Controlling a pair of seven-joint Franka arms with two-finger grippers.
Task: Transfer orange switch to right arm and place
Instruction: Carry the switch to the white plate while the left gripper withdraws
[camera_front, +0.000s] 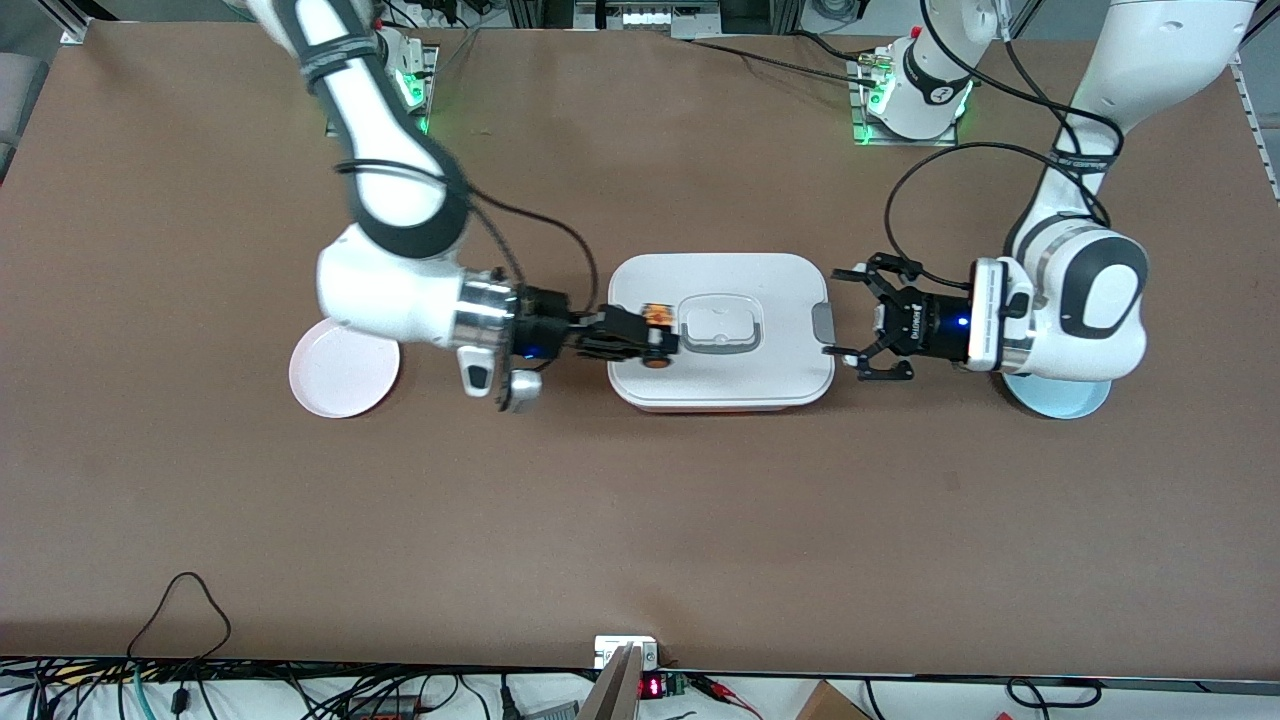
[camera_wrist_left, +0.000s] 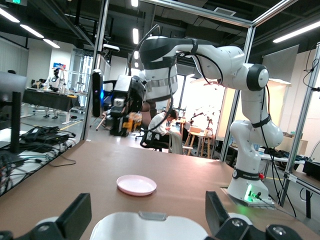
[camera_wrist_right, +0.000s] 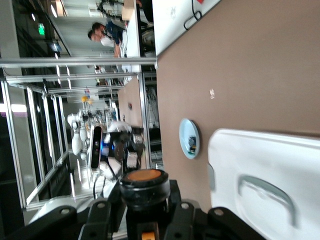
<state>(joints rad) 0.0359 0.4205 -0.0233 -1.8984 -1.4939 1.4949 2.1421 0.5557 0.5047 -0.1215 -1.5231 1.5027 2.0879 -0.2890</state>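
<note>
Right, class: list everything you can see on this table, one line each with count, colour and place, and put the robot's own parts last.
Orange switch: one, orange cap on a black body, held in the right gripper over the box lid.
Lidded box: one, white with a grey handle, at the table's middle.
Pink plate: one, toward the right arm's end.
Pale blue plate: one, toward the left arm's end, partly under the left arm.
Table: one, brown.
Right gripper: black, shut on the switch.
Left gripper: black, open, empty, beside the box, drawing back.
</note>
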